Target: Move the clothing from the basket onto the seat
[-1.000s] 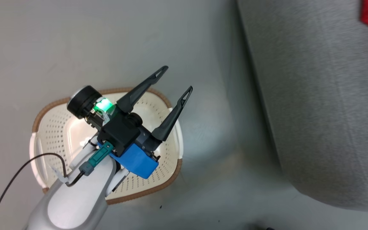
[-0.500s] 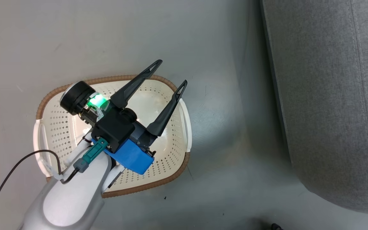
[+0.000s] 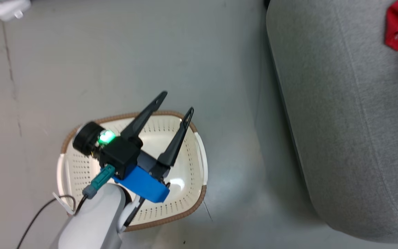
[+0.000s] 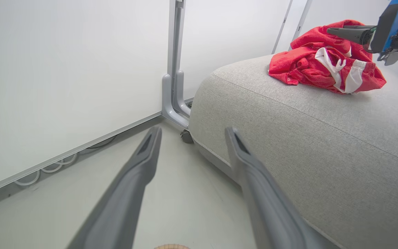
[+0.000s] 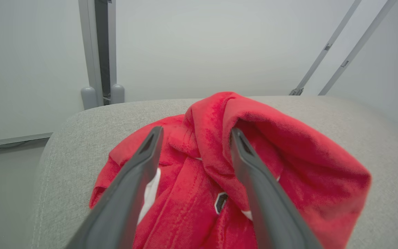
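The grey floor runs up to the seat, a big rounded grey-upholstered block. The head view looks down on the seat's side and stitched top. The left wrist view looks across it from low down, with a white wall panel and a grey post standing just behind the seat's far corner.

The basket sits on the floor near the seat but apart from it, its brown rim and perforated cream walls seen from above.

The clothing lies on top of the seat, well apart from the basket. The head view catches just a red edge of it at the seat's far right. The left wrist view shows the whole crumpled heap with its white trim. The right wrist view shows it close up, one fold standing high.

The left gripper hangs above the basket's rim on the side towards the seat, jaws spread wide with nothing between them.

The right gripper is over the seat at the clothing. Its jaws are spread too, the raised fold between the fingers without being pinched.

A small caster sits under the seat's corner.
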